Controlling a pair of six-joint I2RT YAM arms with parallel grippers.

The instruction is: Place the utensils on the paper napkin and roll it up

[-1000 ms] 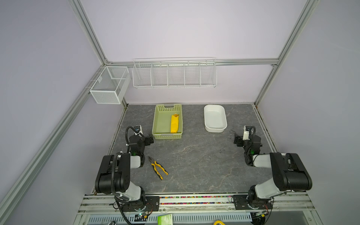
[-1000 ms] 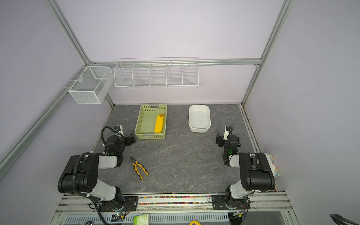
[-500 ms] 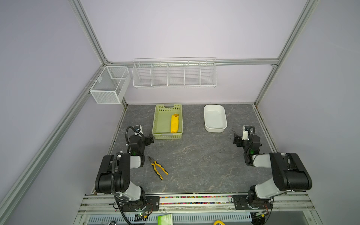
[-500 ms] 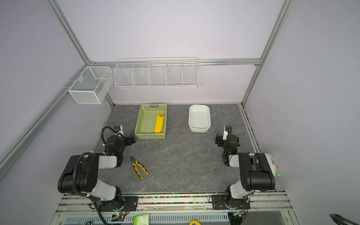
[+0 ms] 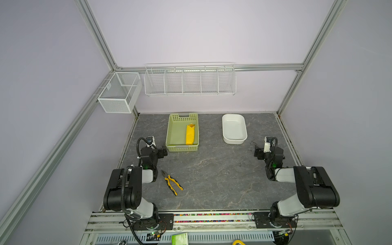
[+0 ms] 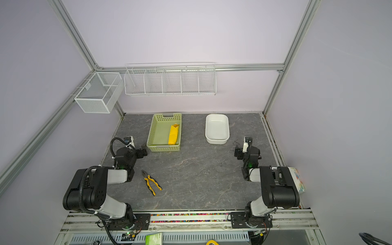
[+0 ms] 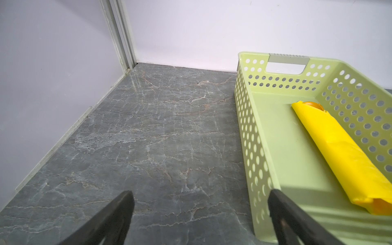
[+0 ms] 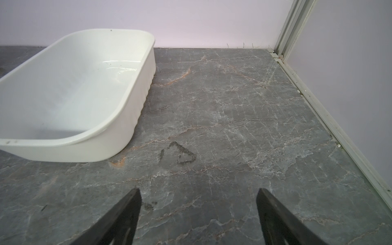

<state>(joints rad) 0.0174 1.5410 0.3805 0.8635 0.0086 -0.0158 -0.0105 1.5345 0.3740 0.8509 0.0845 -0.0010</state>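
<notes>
And here's the scene: the paper napkin (image 5: 190,134) is rolled into a tight yellow tube, lying inside the pale green basket (image 5: 170,131) at the back of the tabletop (image 5: 212,169). It runs lengthwise along the basket's right-hand wall, as both top views show. The left wrist view gets us closer, and there they are: the utensils (image 7: 311,104), just a sliver of orange peeking out of the roll's far end, with more orange showing at the near end. The rest of them is wrapped out of sight.

Over to the arms. The left claw (image 5: 164,148) sits low, just beside the basket's near left corner, its fingers spread wide with only bare stone between them. It has nothing in its grasp. The right claw (image 5: 257,152) is across the tabletop, near the white tub's (image 5: 233,127) near right corner but apart from it, fingers likewise parted and empty, above a dark smudge on the surface.

Yellow-and-black pliers (image 5: 172,182) lie flat on the tabletop in front of the left arm, well apart from both the basket and the roll.
</notes>
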